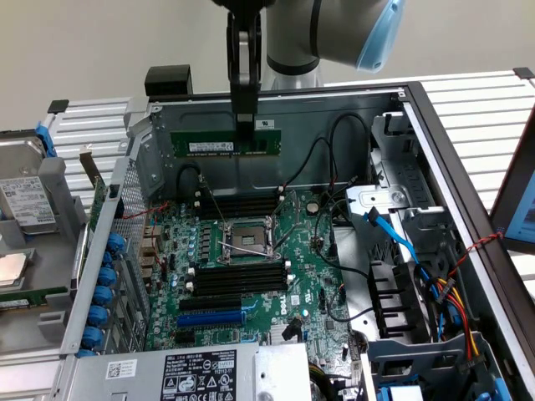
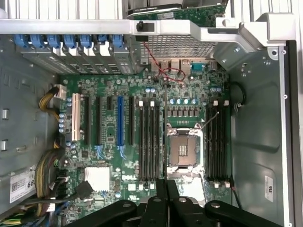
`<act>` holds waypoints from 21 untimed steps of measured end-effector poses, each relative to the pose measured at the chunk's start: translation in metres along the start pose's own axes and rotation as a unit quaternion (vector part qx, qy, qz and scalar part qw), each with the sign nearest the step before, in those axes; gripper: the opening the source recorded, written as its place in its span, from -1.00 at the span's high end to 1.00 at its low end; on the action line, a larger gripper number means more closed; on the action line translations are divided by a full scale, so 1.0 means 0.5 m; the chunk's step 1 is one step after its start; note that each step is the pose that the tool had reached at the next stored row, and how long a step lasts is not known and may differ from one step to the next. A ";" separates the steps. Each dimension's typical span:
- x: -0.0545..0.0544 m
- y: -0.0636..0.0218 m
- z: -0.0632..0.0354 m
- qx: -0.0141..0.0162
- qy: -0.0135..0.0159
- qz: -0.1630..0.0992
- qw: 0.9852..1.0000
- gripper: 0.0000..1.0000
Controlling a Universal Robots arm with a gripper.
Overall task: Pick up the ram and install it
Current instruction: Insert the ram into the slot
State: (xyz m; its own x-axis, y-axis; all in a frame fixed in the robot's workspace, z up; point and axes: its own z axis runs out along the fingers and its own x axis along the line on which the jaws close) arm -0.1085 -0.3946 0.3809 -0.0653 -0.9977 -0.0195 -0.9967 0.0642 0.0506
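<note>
Fingers clamped on the ram, pinching it right of its middle. The green stick hangs level in the air, clear above the motherboard, close to the case's upright wall.

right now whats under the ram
Below the ram, held in the claw, lies the motherboard with black slots and CPU socket. The ram covers a strip of case wall.

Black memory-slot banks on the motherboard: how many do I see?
2. One bank lies between the CPU socket and the case wall; the other bank on the socket's opposite side, toward the blue slot.
</note>
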 end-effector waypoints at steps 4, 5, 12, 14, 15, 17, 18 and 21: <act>0.003 -0.001 0.015 0.001 -0.001 0.013 1.000 0.76; 0.004 -0.001 0.018 0.001 -0.001 0.013 1.000 0.76; 0.007 -0.006 0.043 0.002 -0.001 0.016 1.000 0.76; 0.007 -0.008 0.050 0.002 -0.001 0.016 1.000 0.76; 0.007 -0.008 0.054 0.002 -0.001 0.016 1.000 0.76; 0.008 -0.009 0.061 0.003 -0.001 0.016 1.000 0.76; 0.008 -0.009 0.064 0.003 -0.001 0.016 1.000 0.76; 0.008 -0.010 0.072 0.006 -0.001 0.015 1.000 0.76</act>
State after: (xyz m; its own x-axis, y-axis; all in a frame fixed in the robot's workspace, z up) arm -0.1057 -0.3981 0.3446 -0.0962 -0.9952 -0.0198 -0.9947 0.0954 0.0394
